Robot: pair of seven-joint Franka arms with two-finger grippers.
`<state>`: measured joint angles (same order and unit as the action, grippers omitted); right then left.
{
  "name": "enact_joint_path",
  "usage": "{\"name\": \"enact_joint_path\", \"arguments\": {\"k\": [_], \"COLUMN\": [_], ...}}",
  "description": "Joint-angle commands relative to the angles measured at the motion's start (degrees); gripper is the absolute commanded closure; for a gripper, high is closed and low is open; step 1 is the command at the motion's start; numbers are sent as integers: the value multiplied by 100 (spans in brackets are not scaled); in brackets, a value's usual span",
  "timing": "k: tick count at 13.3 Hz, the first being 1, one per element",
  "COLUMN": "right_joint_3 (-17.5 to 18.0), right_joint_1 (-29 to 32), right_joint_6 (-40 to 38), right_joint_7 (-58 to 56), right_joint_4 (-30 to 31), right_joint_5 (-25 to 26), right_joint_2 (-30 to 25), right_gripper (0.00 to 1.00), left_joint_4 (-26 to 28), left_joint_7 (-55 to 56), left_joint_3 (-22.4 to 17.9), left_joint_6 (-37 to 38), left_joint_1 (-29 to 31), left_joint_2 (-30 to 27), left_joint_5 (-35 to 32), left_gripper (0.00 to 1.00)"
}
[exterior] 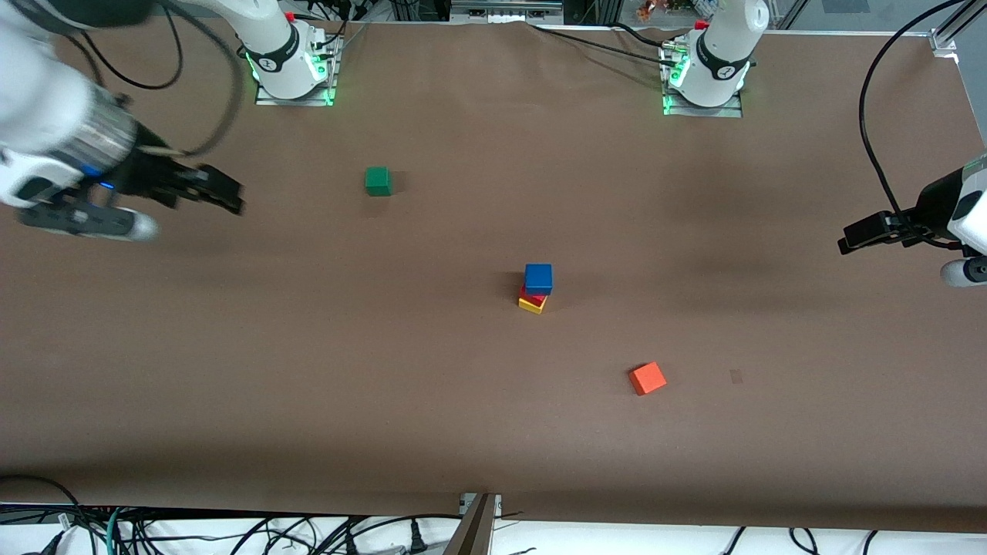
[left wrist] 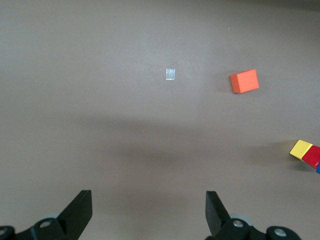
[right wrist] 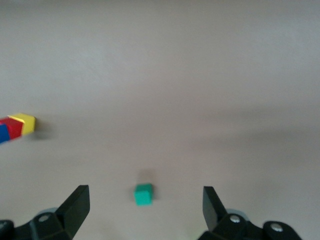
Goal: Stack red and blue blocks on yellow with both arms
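A three-cube stack stands mid-table: the blue block point(exterior: 538, 277) on top, the red block point(exterior: 530, 296) under it, the yellow cube point(exterior: 531, 304) at the bottom. The wrist views catch the stack too: yellow cube point(left wrist: 301, 149), red block point(left wrist: 313, 157), and yellow cube point(right wrist: 26, 123), red block point(right wrist: 13, 128), blue block point(right wrist: 3, 133). My right gripper point(exterior: 225, 193) hangs open and empty toward the right arm's end of the table, its jaws point(right wrist: 145, 200) wide apart. My left gripper point(exterior: 856, 236) hangs open and empty at the left arm's end, its jaws point(left wrist: 149, 202) wide over bare table.
A green cube point(exterior: 378, 180) sits farther from the front camera than the stack, toward the right arm's end; it shows as the green cube point(right wrist: 143, 194) between the right jaws, well below them. An orange cube point(exterior: 647, 378) lies nearer the front camera, also the orange cube point(left wrist: 244, 81).
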<state>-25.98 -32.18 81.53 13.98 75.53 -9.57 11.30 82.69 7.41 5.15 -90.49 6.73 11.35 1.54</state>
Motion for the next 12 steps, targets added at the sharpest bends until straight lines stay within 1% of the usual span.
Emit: {"name": "enact_joint_path", "arguments": {"k": [1, 2, 3, 4, 5, 7, 8, 9, 10, 11, 12], "right_joint_3": [-459, -547, -539, -435, -129, 888, 1189, 1418, 1656, 1806, 1903], "right_joint_1": [-78, -78, -69, 36, 306, 1123, 1396, 1590, 1749, 1846, 1934], "right_joint_6": [-129, -129, -129, -146, -138, -111, -85, 2, 299, 580, 601], "right_joint_7": [-779, -896, -966, -993, -1011, -1046, -1046, -1046, -1038, -1037, -1046], "right_joint_4": [514, 585, 612, 612, 603, 612, 647, 847, 1363, 1812, 1842], "right_joint_5": [-63, -45, -27, 16, 156, 481, 596, 623, 710, 842, 860], "right_joint_2": [-400, -453, -454, -454, -462, -524, -567, -733, -1092, -1417, -1446], "right_gripper": [0, 0, 0, 0, 0, 0, 0, 0, 0, 0, 0], "left_joint_4": [-87, -87, -87, -87, -87, -87, -87, -87, -87, -87, -87], "left_joint_7": [-135, -135, -135, -135, -135, -126, -126, -117, -117, -117, -117], "left_joint_3": [-5, 13, 21, 21, 21, 30, 30, 30, 30, 30, 30], "left_joint_6": [5, 5, 5, 5, 5, 14, 14, 14, 14, 14, 5], "left_joint_1": [-58, -67, -67, -67, -67, -67, -76, -76, -76, -76, -76], "left_joint_2": [-27, -27, -27, -27, -27, -27, -27, -27, -27, -19, -19], "left_joint_5": [-91, -197, -224, -224, -224, -224, -224, -224, -224, -224, -224], "left_gripper": [0, 0, 0, 0, 0, 0, 0, 0, 0, 0, 0]}}
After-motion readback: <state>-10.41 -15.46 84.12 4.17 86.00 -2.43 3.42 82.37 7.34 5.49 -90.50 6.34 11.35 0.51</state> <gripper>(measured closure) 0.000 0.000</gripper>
